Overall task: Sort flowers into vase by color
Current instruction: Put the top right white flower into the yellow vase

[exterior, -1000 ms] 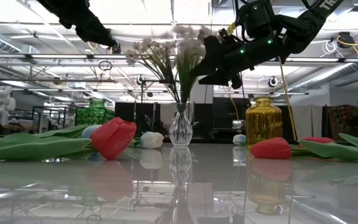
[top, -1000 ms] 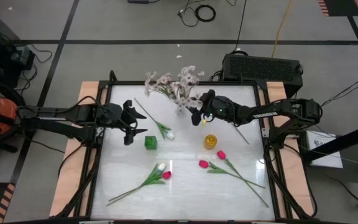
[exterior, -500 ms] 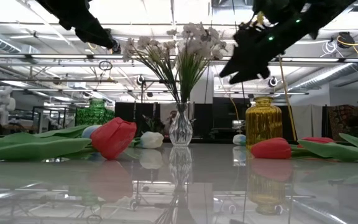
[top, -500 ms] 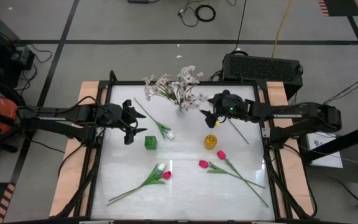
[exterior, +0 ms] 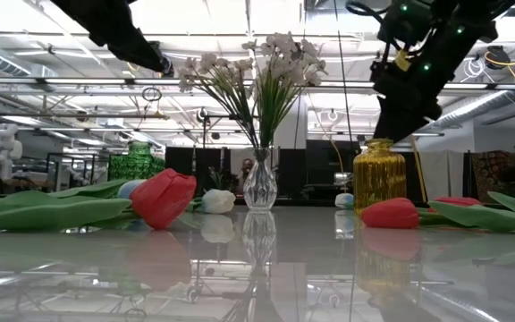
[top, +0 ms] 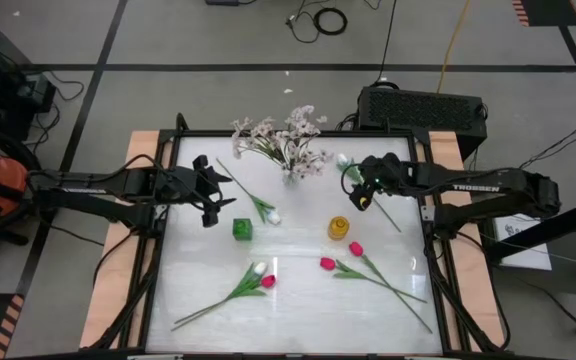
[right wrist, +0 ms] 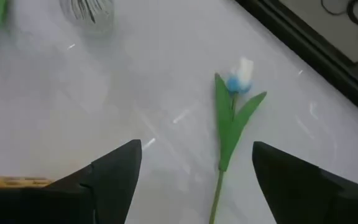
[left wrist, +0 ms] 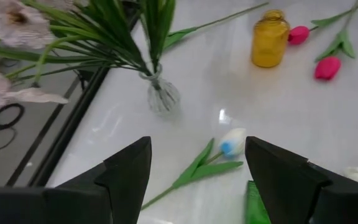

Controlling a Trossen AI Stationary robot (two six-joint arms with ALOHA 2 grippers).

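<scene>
A clear glass vase (top: 288, 172) at the table's far middle holds the pale blossom sprays (top: 280, 140), which stand upright in the low view (exterior: 262, 72). My right gripper (top: 356, 196) is open and empty above the table, to the right of that vase. Its fingers stand over a white tulip (right wrist: 238, 78) that lies flat on the table (top: 368, 195). My left gripper (top: 223, 192) is open and empty at the left, above another lying white tulip (left wrist: 232, 142). A yellow vase (top: 339, 228) and a green vase (top: 242, 229) stand mid-table.
Two pink tulips (top: 355, 248) lie near the front right. A pink and a white tulip (top: 263, 276) lie together at the front left. A black box (top: 423, 108) stands beyond the far edge. Bare table shows at the front middle (top: 298, 310).
My right gripper has moved from the clear vase toward the table's right edge and has tipped downward. It now hangs over the lying white tulip. The sprays, bunched and leaning beside the gripper before, now stand spread out in the vase.
</scene>
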